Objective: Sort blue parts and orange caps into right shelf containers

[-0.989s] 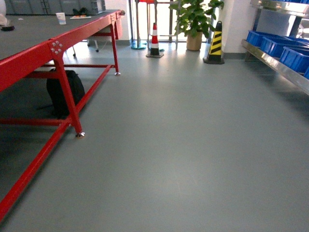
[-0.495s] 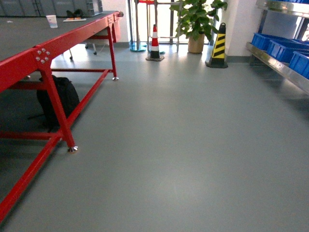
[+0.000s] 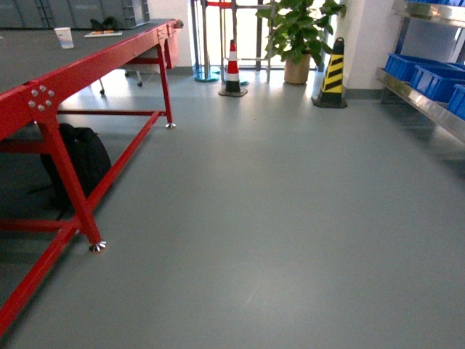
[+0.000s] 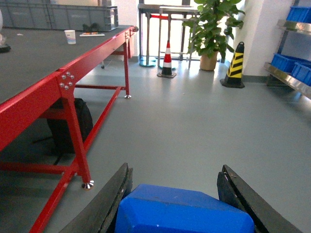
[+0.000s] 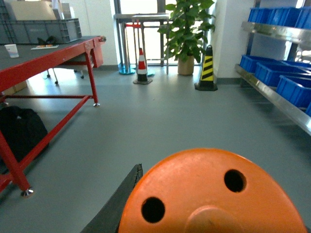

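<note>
A grey floor is bounded at 9 o'clock by a long red steel-framed table (image 3: 80,69) and at 3 o'clock by a metal shelf holding bright-blue ribbed plastic crates (image 3: 429,78). At 12 o'clock a potted green plant (image 3: 296,33) is flanked by two striped cones. The left gripper (image 4: 177,199) is closed on a small bright-blue plastic block (image 4: 183,212) — both black fingers touching its sides. The right gripper (image 5: 146,204) is clamped on an orange cylindrical cap (image 5: 214,194) — one finger visible.
</note>
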{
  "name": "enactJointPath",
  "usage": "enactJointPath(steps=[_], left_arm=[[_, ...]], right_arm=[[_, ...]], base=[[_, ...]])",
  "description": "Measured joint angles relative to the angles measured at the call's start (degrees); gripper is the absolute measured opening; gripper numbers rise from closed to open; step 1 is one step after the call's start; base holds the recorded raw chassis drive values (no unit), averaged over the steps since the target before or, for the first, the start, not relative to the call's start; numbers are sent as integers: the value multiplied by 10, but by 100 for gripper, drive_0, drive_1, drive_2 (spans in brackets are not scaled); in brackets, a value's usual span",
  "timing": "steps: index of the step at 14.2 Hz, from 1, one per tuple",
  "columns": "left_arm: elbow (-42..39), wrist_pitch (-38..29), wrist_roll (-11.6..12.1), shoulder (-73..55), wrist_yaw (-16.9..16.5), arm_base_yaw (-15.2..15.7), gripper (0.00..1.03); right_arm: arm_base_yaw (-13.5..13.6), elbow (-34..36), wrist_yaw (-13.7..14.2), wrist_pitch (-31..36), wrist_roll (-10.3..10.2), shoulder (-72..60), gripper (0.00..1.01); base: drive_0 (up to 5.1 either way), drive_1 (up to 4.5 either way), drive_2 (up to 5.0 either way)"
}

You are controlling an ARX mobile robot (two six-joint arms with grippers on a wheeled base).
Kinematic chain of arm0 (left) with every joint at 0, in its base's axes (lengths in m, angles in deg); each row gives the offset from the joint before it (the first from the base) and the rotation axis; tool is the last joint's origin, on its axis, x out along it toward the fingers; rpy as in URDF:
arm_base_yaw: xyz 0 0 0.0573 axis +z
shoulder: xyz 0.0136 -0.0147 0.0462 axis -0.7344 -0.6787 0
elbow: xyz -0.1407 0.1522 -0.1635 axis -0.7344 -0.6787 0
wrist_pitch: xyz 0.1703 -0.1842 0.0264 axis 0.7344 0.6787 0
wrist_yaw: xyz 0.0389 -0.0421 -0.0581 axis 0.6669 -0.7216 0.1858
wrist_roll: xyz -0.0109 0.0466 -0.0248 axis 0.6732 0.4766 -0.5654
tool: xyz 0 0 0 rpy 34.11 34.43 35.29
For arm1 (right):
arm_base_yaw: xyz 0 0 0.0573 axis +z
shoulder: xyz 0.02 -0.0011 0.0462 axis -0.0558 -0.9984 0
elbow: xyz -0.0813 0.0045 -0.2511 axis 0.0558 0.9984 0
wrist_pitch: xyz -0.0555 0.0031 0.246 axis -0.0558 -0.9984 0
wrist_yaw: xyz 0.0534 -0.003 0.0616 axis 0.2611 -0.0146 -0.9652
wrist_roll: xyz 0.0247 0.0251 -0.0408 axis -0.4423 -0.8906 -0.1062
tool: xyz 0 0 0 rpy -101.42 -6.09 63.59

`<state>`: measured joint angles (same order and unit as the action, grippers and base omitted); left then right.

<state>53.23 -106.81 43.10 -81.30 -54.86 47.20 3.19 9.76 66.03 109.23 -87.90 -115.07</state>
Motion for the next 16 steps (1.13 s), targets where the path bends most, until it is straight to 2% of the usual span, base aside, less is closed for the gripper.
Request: enactJointPath(steps=[7, 13, 16], left_arm=[[0, 2, 0, 0, 0, 0, 45], [0, -2, 0, 1, 0, 1, 45], [0, 1, 0, -1, 0, 1, 45]], right_arm=[[0, 0, 0, -2, 0, 0, 43], [0, 0, 0, 1, 0, 0, 43], [0, 0, 0, -1, 0, -2, 43]], base=[[-18, 415, -452], [-186, 240, -612], [-157, -157, -157]])
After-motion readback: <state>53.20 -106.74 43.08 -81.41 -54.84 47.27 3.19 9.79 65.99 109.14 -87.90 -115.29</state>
